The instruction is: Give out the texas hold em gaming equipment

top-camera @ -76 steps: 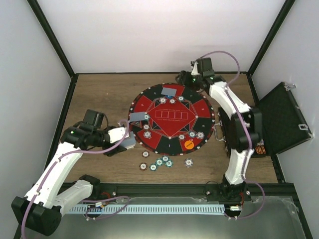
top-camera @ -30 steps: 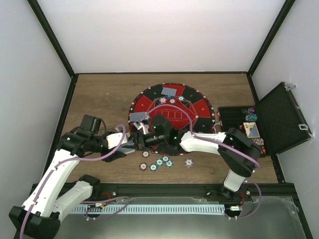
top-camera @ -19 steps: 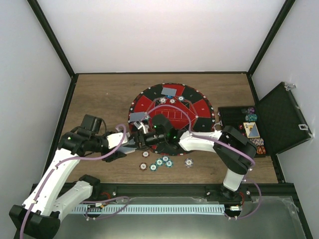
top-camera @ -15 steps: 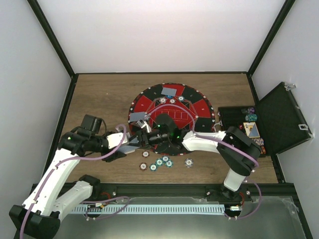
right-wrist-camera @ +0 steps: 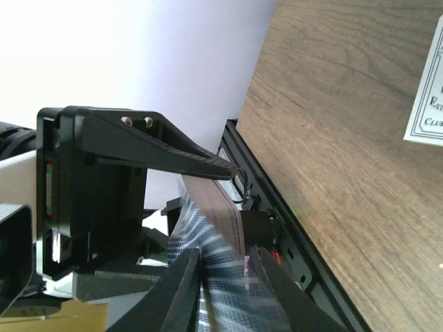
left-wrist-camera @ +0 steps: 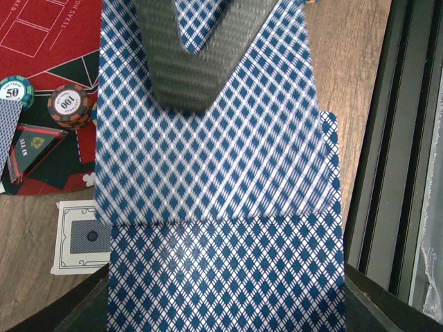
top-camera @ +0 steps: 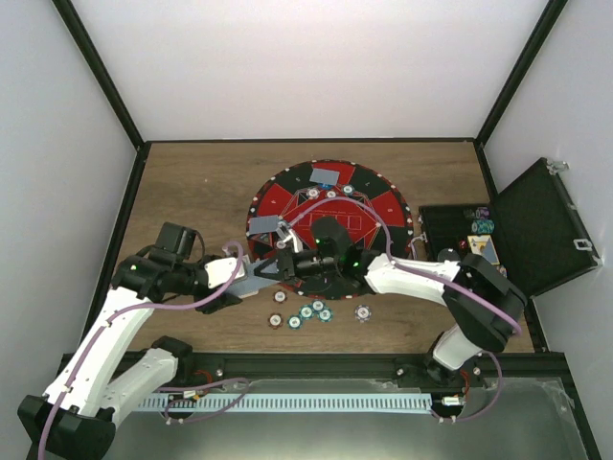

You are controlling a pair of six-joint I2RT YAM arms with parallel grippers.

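While the overhead view fixes the layout, it does not resolve the grip. From above, the left gripper (top-camera: 247,281) and the right gripper (top-camera: 285,261) meet over the wooden table (top-camera: 192,182) at the near-left rim of the round mat (top-camera: 383,206). The deck of cards (top-camera: 261,276) shows only as a grey wedge between them. Two single cards (top-camera: 326,176) lie face down on the mat, one at its far rim and one at its left rim. Loose poker chips (top-camera: 308,311) lie on the wood just near of the mat, and the black case (top-camera: 546,230) stands open at the right edge.

Left wrist view: the deck, blue diamond-patterned backs up, fills the frame, clamped in the left gripper. The top card (left-wrist-camera: 208,159) sits offset from the stack beneath, and one dark woven-textured finger (left-wrist-camera: 183,62) of the right gripper lies on its back. Beyond the deck, a chip marked 50 (left-wrist-camera: 12,91) and a chip marked 100 (left-wrist-camera: 69,105) rest on the mat. A white-bordered card (left-wrist-camera: 79,238) lies on the wood just off the mat rim. The overhead view shows none of these markings.

Right wrist view: the right jaws stand narrowly apart on either side of the patterned card; whether they press it cannot be told. The left gripper's black body appears from the side, one finger above the deck's edge.
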